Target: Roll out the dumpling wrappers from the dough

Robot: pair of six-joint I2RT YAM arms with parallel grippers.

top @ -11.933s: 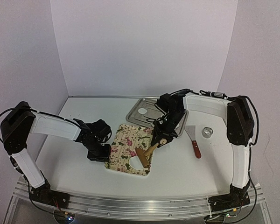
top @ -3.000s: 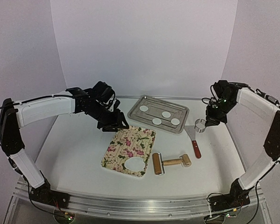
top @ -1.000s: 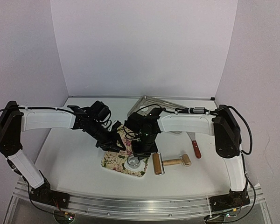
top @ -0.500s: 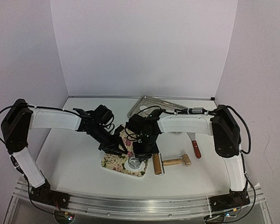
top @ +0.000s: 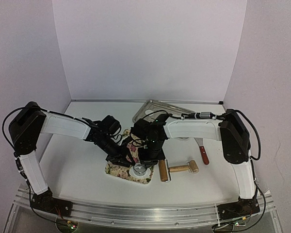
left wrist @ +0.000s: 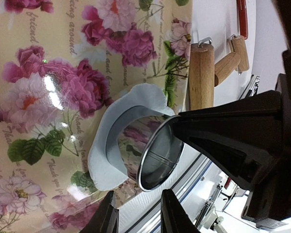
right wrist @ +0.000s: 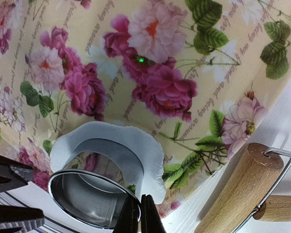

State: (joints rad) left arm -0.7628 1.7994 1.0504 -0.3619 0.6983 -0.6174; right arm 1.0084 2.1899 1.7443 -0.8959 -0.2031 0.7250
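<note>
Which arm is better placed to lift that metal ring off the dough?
Right: the right tool grips the metal ring; the left tool stands open near the dough sheet, holding nothing.

— What lies on the white table (top: 72, 160)?
— 4 things: a floral board (top: 117, 170); a wooden rolling pin (top: 177, 169) just right of it; a red-handled scraper (top: 202, 154) farther right; and a metal tray (top: 153, 107) behind the board.

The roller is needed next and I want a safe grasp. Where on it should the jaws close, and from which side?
Probably grip the roller by its middle handle, coming straight down, jaws across it. It lies flat on the table, slim between two thicker wooden ends, clear of the board.
</note>
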